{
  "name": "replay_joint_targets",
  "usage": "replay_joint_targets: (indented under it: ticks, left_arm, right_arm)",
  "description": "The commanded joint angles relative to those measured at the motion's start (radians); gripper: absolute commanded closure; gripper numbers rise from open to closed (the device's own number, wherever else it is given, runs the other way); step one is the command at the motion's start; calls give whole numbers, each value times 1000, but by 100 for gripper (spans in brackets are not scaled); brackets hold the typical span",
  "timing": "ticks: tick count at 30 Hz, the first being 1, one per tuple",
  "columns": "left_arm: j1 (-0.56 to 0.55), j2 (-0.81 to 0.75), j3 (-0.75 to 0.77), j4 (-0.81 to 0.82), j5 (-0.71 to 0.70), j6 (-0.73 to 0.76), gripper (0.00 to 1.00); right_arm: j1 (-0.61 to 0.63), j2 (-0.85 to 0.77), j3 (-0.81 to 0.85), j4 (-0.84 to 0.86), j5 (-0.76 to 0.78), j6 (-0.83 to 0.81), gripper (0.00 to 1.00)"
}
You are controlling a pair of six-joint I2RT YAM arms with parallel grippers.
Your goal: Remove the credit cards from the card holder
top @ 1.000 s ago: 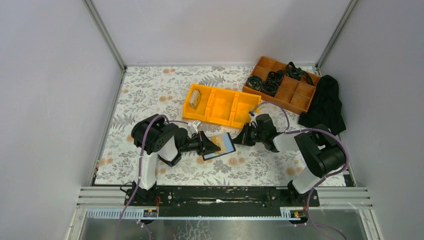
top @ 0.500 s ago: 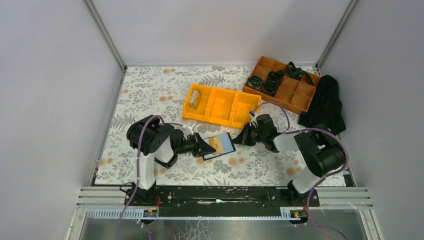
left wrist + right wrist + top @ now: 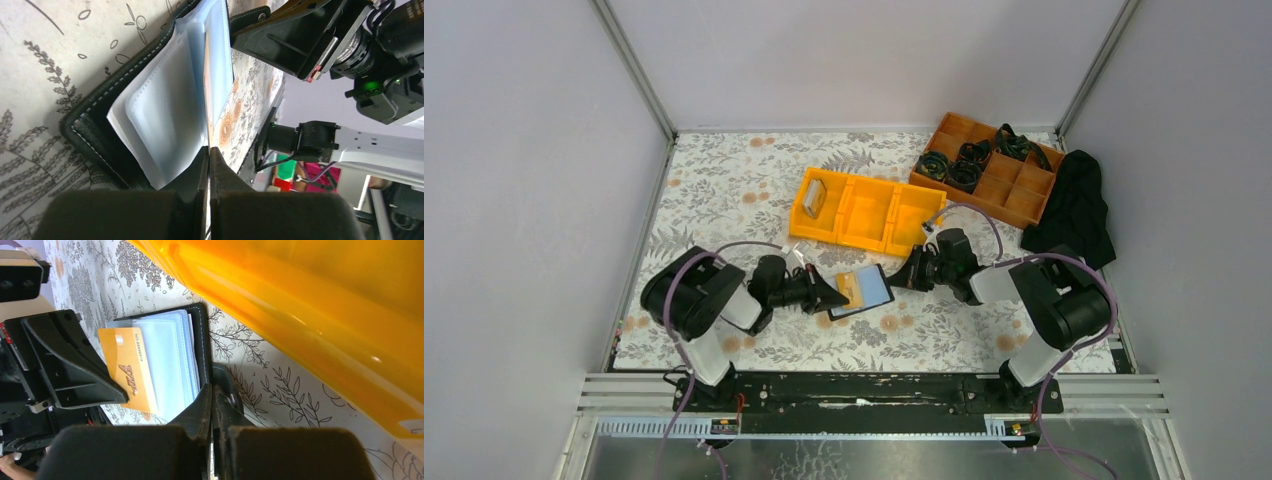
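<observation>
Left gripper (image 3: 209,150) pinches the tan card (image 3: 127,370) at the holder's (image 3: 172,365) left. Right gripper (image 3: 211,390) clamps its right edge. That thin pinch may slip.

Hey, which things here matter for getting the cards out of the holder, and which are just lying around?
For the job: card holder, tan card, left gripper pinching that card, right gripper clamping the holder's cover, yellow bin (likely drop-off).
Lying about: brown divided tray, black cloth.

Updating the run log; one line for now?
left gripper: shut on tan card | right gripper: shut on card holder | card: partly out
</observation>
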Motion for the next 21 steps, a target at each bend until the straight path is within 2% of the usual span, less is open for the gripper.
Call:
replay_joint_targets:
  ticks: [1, 5, 8, 11, 14, 16, 17, 18, 20, 21]
  left_arm:
    - [8, -148, 33, -339, -55, 151, 100]
    - [8, -332, 84, -635, -90, 247, 100]
    - [11, -447, 110, -759, -113, 284, 100]
    - [18, -529, 120, -792, -107, 295, 100]
    - [22, -571, 140, -775, -51, 306, 100]
    - [22, -583, 144, -703, 14, 309, 100]
    - [22, -582, 140, -659, 43, 305, 100]
    - [22, -579, 137, -616, 70, 307, 100]
    - [23, -566, 123, -519, 102, 313, 100]
    - [23, -560, 110, -449, 114, 298, 100]
  right_arm:
    - [-8, 39, -4, -9, 34, -19, 100]
    - [-8, 42, 1, 4, 13, -18, 100]
    - [-9, 32, 5, 7, 0, -16, 100]
    - [-7, 11, -11, 52, -22, -7, 100]
    - [-8, -68, -47, 170, -78, 13, 98]
    - [-9, -130, -75, 249, -109, 37, 86]
    - [-9, -168, -87, 271, -110, 45, 75]
    - [-11, -206, -95, 282, -108, 56, 61]
    - [-16, -297, -105, 305, -121, 67, 48]
    - [-16, -333, -105, 307, -128, 66, 45]
